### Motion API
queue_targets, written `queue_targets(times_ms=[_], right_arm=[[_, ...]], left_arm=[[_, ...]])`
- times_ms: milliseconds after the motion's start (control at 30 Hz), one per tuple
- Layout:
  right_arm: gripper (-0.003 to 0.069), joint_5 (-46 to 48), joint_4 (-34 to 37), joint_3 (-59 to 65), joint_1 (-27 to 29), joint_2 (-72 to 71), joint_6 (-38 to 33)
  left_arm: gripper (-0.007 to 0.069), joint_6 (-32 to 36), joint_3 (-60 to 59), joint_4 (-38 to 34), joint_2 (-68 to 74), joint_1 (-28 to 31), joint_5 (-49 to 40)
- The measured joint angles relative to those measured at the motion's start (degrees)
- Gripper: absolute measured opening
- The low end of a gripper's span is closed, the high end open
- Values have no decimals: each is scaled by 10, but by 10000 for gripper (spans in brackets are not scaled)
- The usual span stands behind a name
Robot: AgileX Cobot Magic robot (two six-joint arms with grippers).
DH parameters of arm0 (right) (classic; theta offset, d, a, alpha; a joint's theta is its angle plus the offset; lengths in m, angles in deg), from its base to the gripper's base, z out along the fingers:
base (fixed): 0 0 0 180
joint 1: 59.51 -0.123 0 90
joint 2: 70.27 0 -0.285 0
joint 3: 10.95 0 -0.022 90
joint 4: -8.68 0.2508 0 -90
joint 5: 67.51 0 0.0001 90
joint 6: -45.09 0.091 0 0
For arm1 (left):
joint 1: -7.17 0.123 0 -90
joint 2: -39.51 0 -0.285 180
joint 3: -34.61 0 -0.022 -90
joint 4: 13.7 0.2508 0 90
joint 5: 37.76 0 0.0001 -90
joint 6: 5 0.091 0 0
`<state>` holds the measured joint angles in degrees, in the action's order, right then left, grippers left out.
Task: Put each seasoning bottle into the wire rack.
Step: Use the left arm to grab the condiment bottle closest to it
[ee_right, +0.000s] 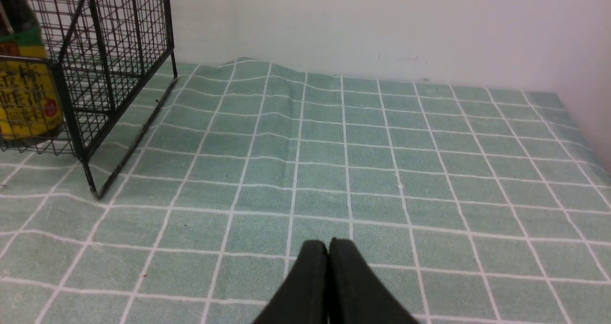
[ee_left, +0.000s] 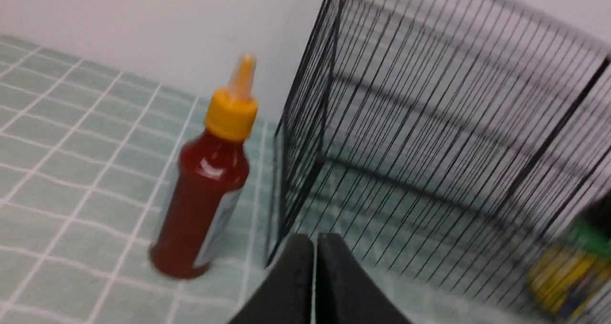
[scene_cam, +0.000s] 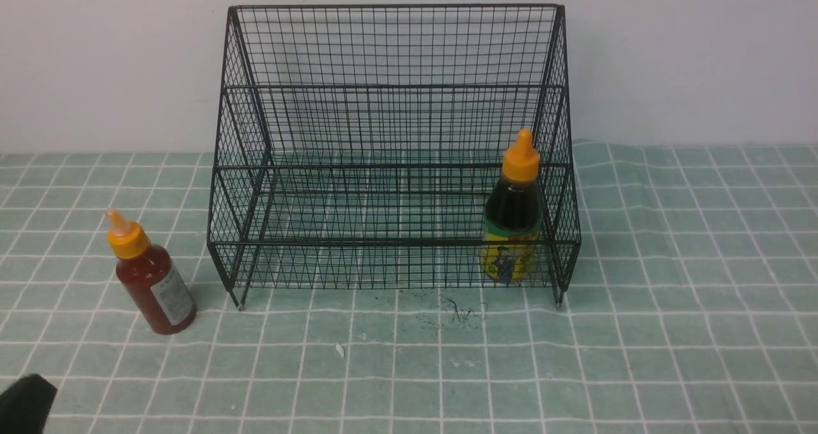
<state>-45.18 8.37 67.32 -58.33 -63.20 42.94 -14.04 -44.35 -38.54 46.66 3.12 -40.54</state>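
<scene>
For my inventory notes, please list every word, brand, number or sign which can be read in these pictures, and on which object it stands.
No text can be read for certain.
Red sauce bottle: small print on its white label, too small and blurred.
Dark sauce bottle: cartoon figure on its yellow label; any lettering is unreadable.

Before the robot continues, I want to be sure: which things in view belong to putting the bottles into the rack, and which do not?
For the job:
- red sauce bottle, outside the rack
- dark sauce bottle, in the rack
- wire rack

Not for the job:
- small white scrap on the table
</scene>
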Motion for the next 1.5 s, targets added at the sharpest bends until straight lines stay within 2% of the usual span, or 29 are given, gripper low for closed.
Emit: queue_targets(times_ms=[33,67,133,267,400,467,600,667,700,733,767,900,1033,1167,1233,1400,1500], right_arm=[[-12,0,0,0,0,0,0],[-12,0,0,0,0,0,0],[-12,0,0,0,0,0,0],[-12,0,0,0,0,0,1],[-12,0,0,0,0,0,5],[-12,0,0,0,0,0,6],[-12,0,0,0,0,0,6],[-12,0,0,0,0,0,6],[-12,0,0,0,0,0,6],[-12,0,0,0,0,0,6],[-12,0,0,0,0,0,6],[-12,0,0,0,0,0,6],[-12,0,0,0,0,0,6],[-12,0,0,0,0,0,6],[-12,0,0,0,0,0,6],[-12,0,0,0,0,0,6],[-12,0,0,0,0,0,6]], left_arm=[[-6,-2,0,0,0,0,0],[-6,-9,0,-50,0,0,52],[-6,-8,0,-83,0,0,92],[-6,1,0,-122,0,0,144],[-6,0,0,-126,0,0,159],[-6,-1,0,-118,0,0,195],[-6,22,56,-47,1,0,226],[-6,49,118,7,15,0,183],[-6,64,160,38,37,0,129],[-6,64,160,43,42,0,118],[-6,76,196,61,63,0,70],[-6,104,327,133,234,0,-242],[-6,107,411,159,399,0,-428],[-6,105,477,177,521,6,-486],[-6,102,514,184,575,28,-498],[-6,104,601,184,661,85,-496],[-2,120,632,185,684,91,-492]])
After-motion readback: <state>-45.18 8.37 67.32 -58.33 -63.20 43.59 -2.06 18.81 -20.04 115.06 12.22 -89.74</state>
